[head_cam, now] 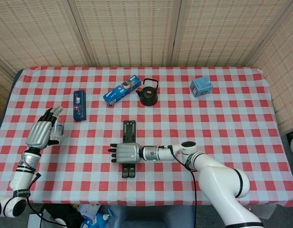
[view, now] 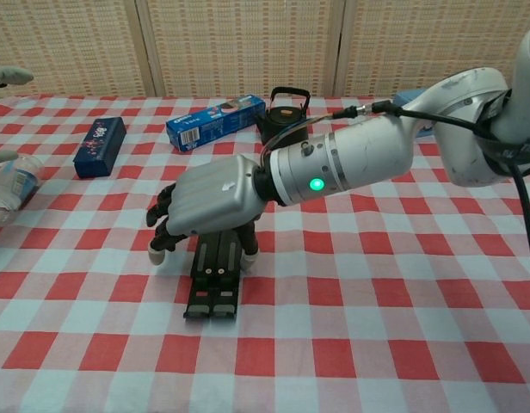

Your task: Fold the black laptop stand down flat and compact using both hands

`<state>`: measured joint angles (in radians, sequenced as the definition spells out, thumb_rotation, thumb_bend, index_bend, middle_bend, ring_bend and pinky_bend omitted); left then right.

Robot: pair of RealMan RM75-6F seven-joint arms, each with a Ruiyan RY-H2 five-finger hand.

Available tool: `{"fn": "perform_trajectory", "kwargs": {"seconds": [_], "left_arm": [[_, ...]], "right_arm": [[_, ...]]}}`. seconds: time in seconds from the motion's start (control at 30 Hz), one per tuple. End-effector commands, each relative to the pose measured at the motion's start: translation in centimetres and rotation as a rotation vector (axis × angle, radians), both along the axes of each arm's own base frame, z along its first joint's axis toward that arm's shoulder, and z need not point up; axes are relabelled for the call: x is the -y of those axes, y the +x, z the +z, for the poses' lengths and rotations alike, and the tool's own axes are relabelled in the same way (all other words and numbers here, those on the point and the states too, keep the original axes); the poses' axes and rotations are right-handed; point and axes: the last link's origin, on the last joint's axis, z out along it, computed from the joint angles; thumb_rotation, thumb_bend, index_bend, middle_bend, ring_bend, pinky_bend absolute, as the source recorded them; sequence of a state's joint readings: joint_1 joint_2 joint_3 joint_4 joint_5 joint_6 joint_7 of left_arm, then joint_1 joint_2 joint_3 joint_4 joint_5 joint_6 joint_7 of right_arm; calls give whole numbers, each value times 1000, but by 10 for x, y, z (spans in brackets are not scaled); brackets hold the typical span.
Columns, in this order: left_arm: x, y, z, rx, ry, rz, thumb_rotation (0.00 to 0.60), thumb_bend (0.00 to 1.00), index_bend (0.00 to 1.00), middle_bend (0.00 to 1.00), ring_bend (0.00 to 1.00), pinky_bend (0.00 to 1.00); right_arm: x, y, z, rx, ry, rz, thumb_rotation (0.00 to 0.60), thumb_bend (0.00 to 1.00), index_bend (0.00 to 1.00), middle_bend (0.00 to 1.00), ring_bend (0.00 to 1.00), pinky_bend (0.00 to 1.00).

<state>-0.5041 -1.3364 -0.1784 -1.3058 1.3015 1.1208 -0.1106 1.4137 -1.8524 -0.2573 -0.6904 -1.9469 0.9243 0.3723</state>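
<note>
Black laptop stand (head_cam: pixel 129 148) under right hand (view: pixel 210 197).

1. The right hand (view: pixel 215 195) is showing a smooth, satin silver shell, metal-like.
2. The laptop stand (view: pixel 215 278) is looking matt black.
3. The tablecloth (head_cam: pixel 232 123) is reading as woven check cloth.
4. At twelve o'clock from the stand, the kettle (head_cam: pixel 148 93) is looking matt black.
</note>
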Motion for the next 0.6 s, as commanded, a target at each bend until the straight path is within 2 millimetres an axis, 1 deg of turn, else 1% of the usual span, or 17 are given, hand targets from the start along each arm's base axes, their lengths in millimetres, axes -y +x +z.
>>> {"fn": "perform_trajectory", "kwargs": {"seconds": [0.03,0.1,0.17,0.27,0.37,0.4,0.5,0.53,0.6], "left_arm": [[1,0,0,-2,-1,0,600,258,0,0,0,182],[1,0,1,-5,-1,1,600,259,0,0,0,182],[2,-1,2,-9,0,4,600,258,0,0,0,182],[3,-3,5,-20,0,12,600,259,0,0,0,182],[5,-6,9,-44,2,25,600,259,0,0,0,182],[5,-6,10,-51,3,27,600,259,0,0,0,182],[6,-6,15,-66,28,39,600,259,0,0,0,182],[6,-5,16,-64,39,42,600,259,0,0,0,182],[8,-5,19,-64,63,47,600,259,0,0,0,182]], "right_arm": [[1,0,5,16,-16,-22,600,13,0,21,0,43],[2,-1,11,29,-24,-30,600,11,0,7,0,30],[4,-3,21,56,-39,-47,600,11,0,5,0,27],[6,-7,40,121,-64,-96,600,11,0,5,0,25],[6,-16,68,206,-105,-166,600,22,0,21,0,24],[6,-18,74,221,-115,-181,600,43,0,45,0,24],[0,-29,106,320,-187,-259,600,124,0,115,0,26],[-2,-33,114,346,-209,-283,600,137,0,122,0,29],[-9,-43,134,404,-265,-337,600,180,1,157,2,69]]}}
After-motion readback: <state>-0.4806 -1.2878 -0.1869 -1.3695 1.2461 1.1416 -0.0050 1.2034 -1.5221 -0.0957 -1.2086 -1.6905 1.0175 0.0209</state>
